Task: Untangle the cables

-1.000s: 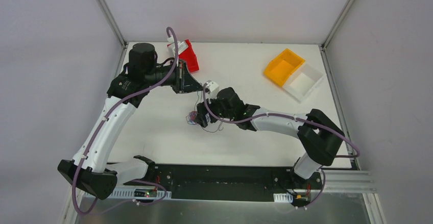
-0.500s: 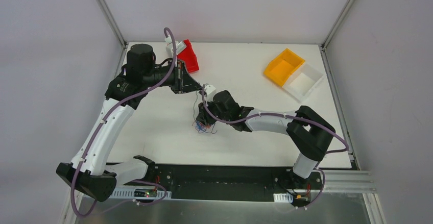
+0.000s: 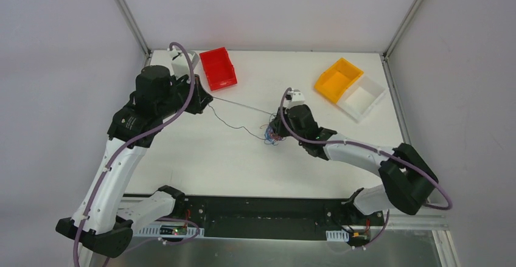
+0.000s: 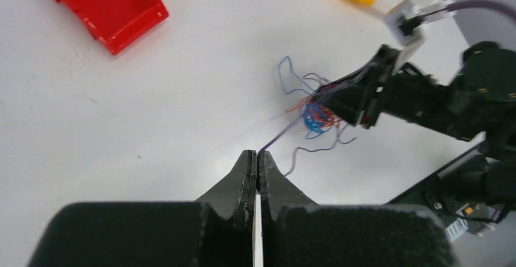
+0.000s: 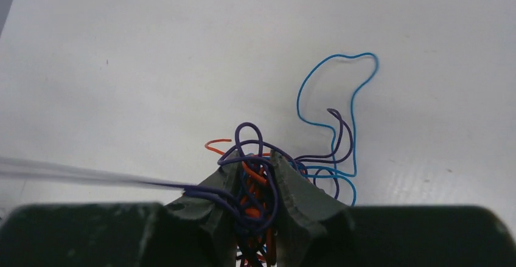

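Top external: red bin (image 3: 218, 68) and yellow bin (image 3: 338, 79) lie beyond the cable tangle (image 3: 272, 135).

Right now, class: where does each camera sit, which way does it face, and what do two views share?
Top external: above and behind the robot, looking down at the table; both arms show.
Left wrist: on the left arm, facing the cable tangle; left gripper pinches a purple cable.
Right wrist: low over the tangle; right gripper clamps it.
Left wrist and top share the red bin.
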`<state>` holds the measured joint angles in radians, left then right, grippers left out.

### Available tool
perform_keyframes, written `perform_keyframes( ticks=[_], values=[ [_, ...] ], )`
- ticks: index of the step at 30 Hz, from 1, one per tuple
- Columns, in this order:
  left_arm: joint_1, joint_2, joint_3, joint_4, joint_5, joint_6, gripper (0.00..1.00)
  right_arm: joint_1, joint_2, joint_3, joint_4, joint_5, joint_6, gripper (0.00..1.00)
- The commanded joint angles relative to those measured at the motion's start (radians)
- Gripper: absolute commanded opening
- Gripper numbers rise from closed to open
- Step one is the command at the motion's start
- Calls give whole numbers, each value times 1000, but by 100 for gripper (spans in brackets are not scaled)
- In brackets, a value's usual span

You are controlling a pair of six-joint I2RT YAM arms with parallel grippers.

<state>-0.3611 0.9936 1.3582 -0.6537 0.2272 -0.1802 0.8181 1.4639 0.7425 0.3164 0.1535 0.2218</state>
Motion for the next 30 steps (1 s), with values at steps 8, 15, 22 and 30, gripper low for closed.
perform_keyframes(
  ticks=[8, 15, 22, 30],
  values=[
    [7, -62, 28, 31, -463, 100, 0, -251, -230, -90, -449, 204, 159, 29],
    [7, -69, -8, 35, -562, 103, 0, -359, -234, -97, -509, 139, 241, 56],
    [8, -107, -89, 100, -531, 103, 0, -445, -218, -99, -512, 39, 285, 61],
    [8, -116, -195, 160, -388, 64, 0, -448, -285, -96, -522, -9, 249, 79]
  ],
)
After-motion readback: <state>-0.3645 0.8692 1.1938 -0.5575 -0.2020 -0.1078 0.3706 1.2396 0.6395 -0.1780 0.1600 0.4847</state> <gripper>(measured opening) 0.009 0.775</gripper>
